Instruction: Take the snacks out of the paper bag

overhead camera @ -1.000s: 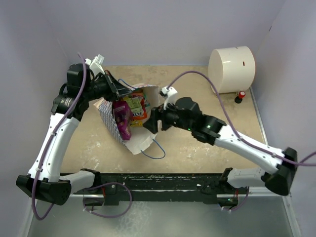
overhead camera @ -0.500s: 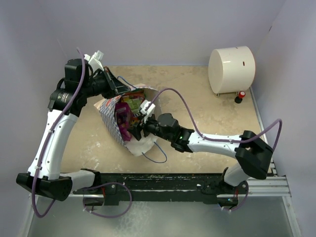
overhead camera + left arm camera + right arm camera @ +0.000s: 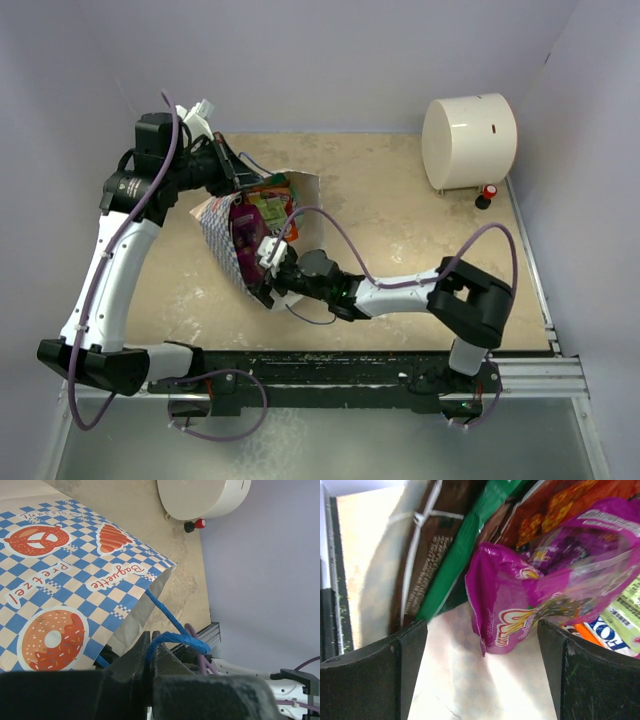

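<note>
Paper bag [image 3: 222, 245] lies on its side on the counter [image 3: 400, 220], left of centre, mouth to the right. The bag is white with a blue-white checkered band. Left wrist view shows that print close [image 3: 65, 595]: red pretzel, donut and baguette drawings with labels. The inner wall is plain white.

Left gripper [image 3: 232, 172] is at the bag's far upper edge. Its fingers [image 3: 132, 655] are clenched on the blue cord handle [image 3: 172, 639], which is pinched between the tips.

Right gripper [image 3: 262, 282] is reached into the bag mouth from the right, arm low over the counter. Its fingers [image 3: 370, 675] are spread wide and grasp nothing.

Snacks are inside the bag:
- Magenta pouch [image 3: 530, 595], shiny and crumpled with a clear window, lies just ahead between the spread fingers. Its lower corner rests on the white wall and neither finger touches it. It also shows from above [image 3: 243, 228].
- Brown packet [image 3: 435, 545] and green packet [image 3: 470, 545] lie left of the pouch.
- Orange chip bag [image 3: 550, 510] is behind the pouch.
- Green-white pack [image 3: 615, 615] is at the right edge, partly cut off.

Cream cylinder [image 3: 468, 140] sits in the far right corner, well apart from the bag.
</note>
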